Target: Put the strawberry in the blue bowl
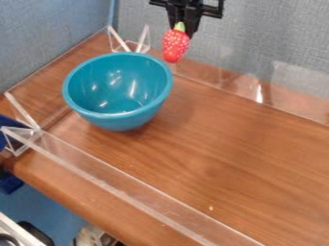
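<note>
The black claw (188,13), pointing down at the top edge of the view, is clenched on the green top of a small glossy red strawberry (176,44). The fruit hangs in the air just beyond the far right rim of the round, deep teal-blue bowl (118,89), which sits on the brown wooden surface (218,144).

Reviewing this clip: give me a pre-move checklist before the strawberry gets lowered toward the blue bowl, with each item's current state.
1. Strawberry held by the tool: ok, hanging by its green top.
2. Blue bowl upright: ok.
3. Bowl empty: ok.
4. Strawberry directly over the bowl opening: not ok, it appears beyond the bowl's far right rim.
5. Firmness of grip: cannot tell.
6. Wooden table around the bowl free of obstacles: ok.
</note>
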Motion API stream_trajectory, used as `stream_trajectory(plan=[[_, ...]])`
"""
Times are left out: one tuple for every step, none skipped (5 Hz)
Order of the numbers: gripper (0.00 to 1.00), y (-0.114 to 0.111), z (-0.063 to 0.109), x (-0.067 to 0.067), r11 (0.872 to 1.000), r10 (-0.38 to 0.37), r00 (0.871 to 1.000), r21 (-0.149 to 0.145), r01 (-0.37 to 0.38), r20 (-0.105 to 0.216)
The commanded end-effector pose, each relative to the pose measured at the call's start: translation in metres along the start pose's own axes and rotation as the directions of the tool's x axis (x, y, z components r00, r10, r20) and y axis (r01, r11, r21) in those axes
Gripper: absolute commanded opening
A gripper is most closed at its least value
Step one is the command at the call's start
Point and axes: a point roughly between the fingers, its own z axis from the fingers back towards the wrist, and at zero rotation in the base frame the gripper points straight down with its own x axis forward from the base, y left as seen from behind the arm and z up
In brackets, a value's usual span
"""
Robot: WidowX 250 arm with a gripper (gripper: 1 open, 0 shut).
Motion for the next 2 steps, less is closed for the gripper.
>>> stream_trajectory(plan=[[0.00,0.0067,0.0332,0.0022,1.000,0.006,0.996,-0.002,-0.006,0.089],[0.00,0.0078,0.0316,0.0012,1.000,-0.004,0.996,-0.005,0.004,0.085]])
